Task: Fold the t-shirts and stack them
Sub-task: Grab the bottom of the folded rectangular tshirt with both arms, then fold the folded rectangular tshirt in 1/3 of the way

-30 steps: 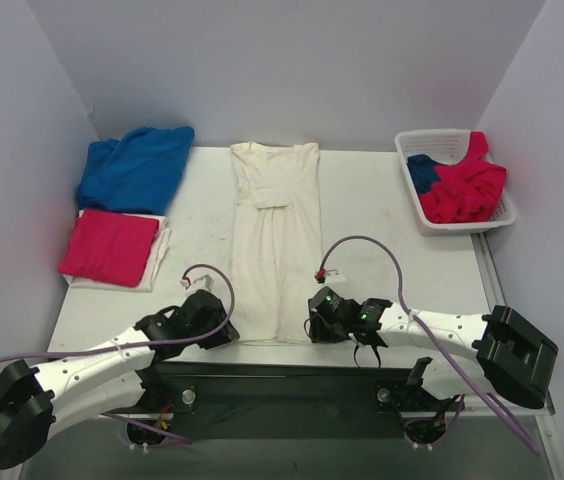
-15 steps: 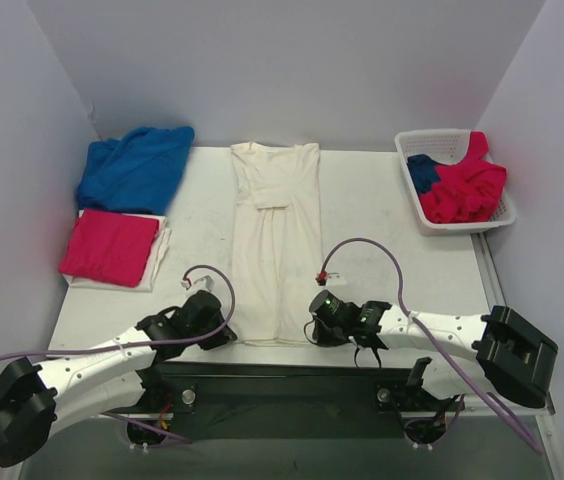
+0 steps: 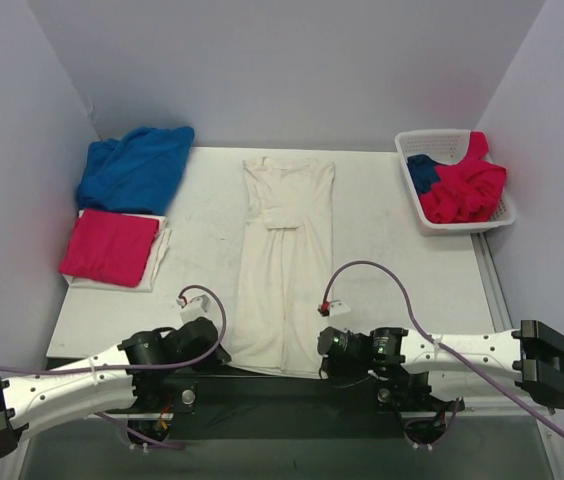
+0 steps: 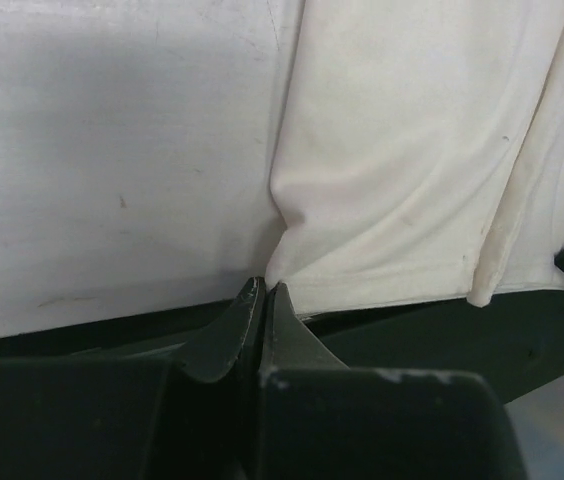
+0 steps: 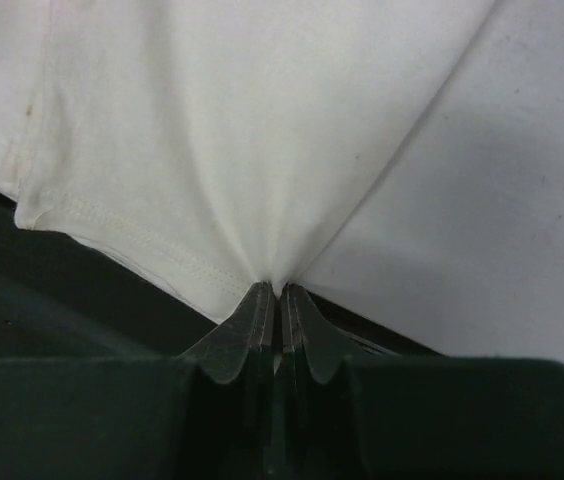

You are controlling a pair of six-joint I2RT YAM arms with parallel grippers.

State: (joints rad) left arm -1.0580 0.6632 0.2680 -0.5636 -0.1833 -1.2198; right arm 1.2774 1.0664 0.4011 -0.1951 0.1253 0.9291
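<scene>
The cream shirt (image 3: 287,250) lies lengthwise on the counter (image 3: 392,230) — my left hand (image 4: 265,296) and right hand (image 5: 280,298) each clamped on a near hem corner.

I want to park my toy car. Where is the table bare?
Bare table: between the cream t-shirt and the basket, and between that shirt and the folded pink shirt. Crowded: far left by the blue shirt, and the near edge, where the left gripper and right gripper pinch the cream hem.
</scene>
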